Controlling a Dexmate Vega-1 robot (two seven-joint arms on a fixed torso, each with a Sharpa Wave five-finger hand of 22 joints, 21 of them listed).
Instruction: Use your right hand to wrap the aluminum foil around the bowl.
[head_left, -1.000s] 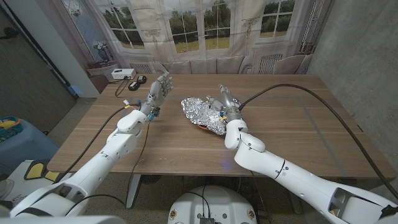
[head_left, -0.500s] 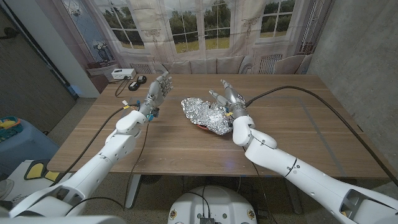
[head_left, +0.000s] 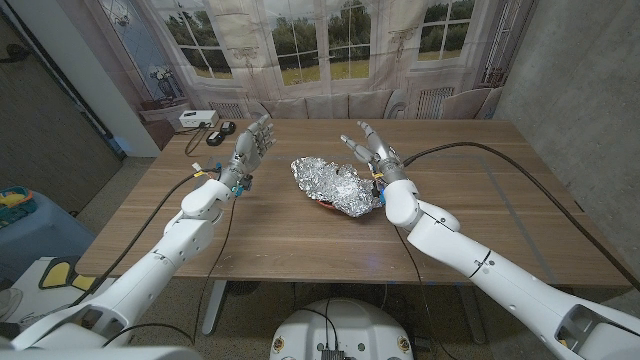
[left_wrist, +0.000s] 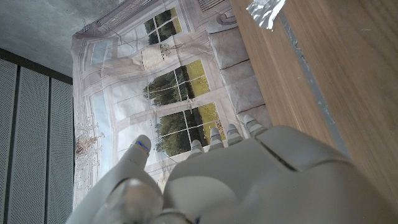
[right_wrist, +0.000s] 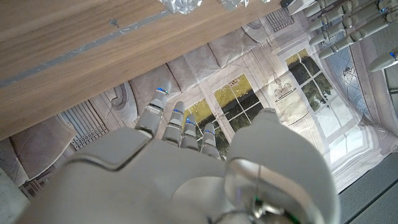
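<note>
Right hand: the right hand (head_left: 368, 149) is raised just beside the far right edge of the foil, fingers spread and apart, palm turned toward the foil; it holds nothing, and no contact with the foil is visible in the head view.
Right hand, wrist view: the palm side of the right hand (right_wrist: 186, 174) shows with fingers (right_wrist: 157, 106) extended and slightly fanned toward the window backdrop.
Aluminum foil: the crumpled aluminum foil (head_left: 330, 183) lies in a mound near the middle of the wooden table (head_left: 480, 200), covering the bowl.
Bowl: a small red sliver of the bowl (head_left: 327, 206) shows at the near edge of the foil; the rest is hidden.
Left hand: the left hand (head_left: 254, 145) is held up to the left of the foil, well apart from it, fingers extended and loosely spread, gripping nothing.
Left hand, wrist view: the foil's corner (left_wrist: 266, 12) shows on the tabletop beyond the left hand (left_wrist: 249, 180).
Far corner: a white box (head_left: 197, 118) and small dark items sit at the table's far left.
</note>
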